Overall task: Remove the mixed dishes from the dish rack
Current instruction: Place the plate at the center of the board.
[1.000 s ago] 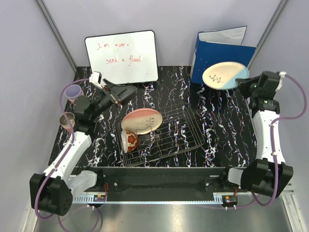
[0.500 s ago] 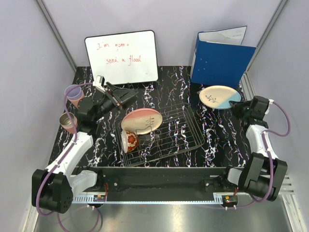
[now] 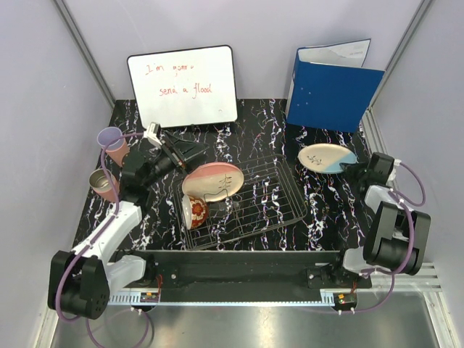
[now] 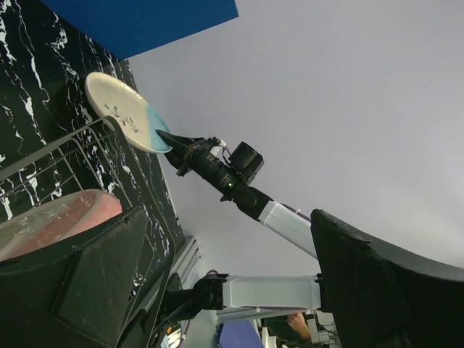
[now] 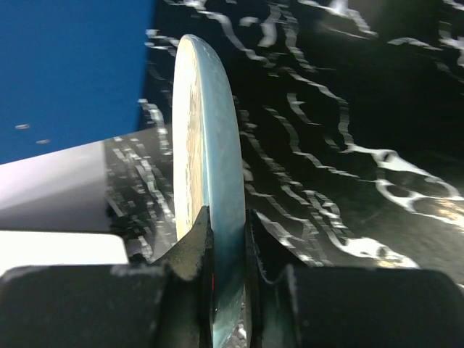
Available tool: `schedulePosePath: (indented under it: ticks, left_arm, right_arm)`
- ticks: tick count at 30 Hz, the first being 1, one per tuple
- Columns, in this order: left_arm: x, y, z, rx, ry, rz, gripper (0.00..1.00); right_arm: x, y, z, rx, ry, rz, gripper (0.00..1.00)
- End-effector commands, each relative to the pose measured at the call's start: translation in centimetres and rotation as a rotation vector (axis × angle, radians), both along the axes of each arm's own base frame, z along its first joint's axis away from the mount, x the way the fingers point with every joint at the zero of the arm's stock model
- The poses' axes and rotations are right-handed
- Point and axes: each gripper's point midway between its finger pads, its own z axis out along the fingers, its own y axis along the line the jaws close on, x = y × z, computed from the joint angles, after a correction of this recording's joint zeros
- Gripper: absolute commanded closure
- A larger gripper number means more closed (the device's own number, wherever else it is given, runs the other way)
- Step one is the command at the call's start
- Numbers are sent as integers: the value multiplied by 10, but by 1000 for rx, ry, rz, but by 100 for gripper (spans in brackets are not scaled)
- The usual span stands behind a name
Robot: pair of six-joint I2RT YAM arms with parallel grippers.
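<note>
Marbled black worktop (image 3: 328,204) looked unforgiving, so we reckoned that stiff, slick plate (image 3: 322,156) wanted a rim grip: right jaws clamped there, left jaws gaping.

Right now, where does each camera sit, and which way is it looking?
Top camera: above and behind the arms, looking down at the table, rack and whiteboard; both arms show.
Left wrist camera: on the left arm, looking across the table toward the right arm; the open left end effector frames the bottom.
Right wrist camera: on the right arm, looking along the right end effector, shut on the plate's blue edge; folder behind.
Shared: all three show that plate.
</note>
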Motion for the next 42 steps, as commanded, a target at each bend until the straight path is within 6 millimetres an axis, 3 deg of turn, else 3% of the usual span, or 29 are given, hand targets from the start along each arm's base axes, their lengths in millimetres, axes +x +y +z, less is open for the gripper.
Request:
schedulePosePath:
  ticks: [1,10,14,19,22,25,26,30,34,35,36,37,40,41,42]
  left_arm:
    - [-4,-2,2,8,-51,-22,1]
    - [-4,-6,-5,22,-8,-56,1]
    - [-6,-5,-8,32,0,-48,1]
    - [-6,-4,-15,44,15,-44,1]
    - [-6,-4,-18,50,25,-46,1]
    - [-5,-4,-18,56,25,-47,1]
    - [-5,-5,-18,58,22,-48,1]
    - [-4,-6,-21,61,33,-53,1]
    - [-5,-7,-25,63,42,-61,1]
    - [-5,-7,-26,65,43,-63,1]
    - [-6,-7,-26,66,42,-66,1]
    - [-7,-7,-26,68,40,-70,1]
    - [-6,-7,-27,83,40,-67,1]
    - [-6,-7,-27,92,34,-65,1]
    - [-6,-7,-25,95,29,-66,1]
  right_arm:
    - [25,-10,40,-46,-181,-9,100]
    - [12,-8,-7,-34,7,5,100]
    - [10,-7,-21,-28,64,23,86]
    - [8,-7,-40,-6,122,22,87]
    - [9,-7,-46,8,154,28,82]
    - [7,-5,-54,21,191,42,61]
    - [6,-3,-56,24,199,48,48]
    - [2,-1,-58,28,208,59,34]
    - [-5,2,-61,28,220,64,28]
    - [-6,1,-58,26,216,62,23]
    - [-8,2,-58,26,221,61,7]
    - [-15,4,-59,30,245,64,1]
    - [-26,6,-44,8,218,56,0]
    - [-26,5,-26,-11,170,48,0]
    - [-32,7,-23,-12,175,44,0]
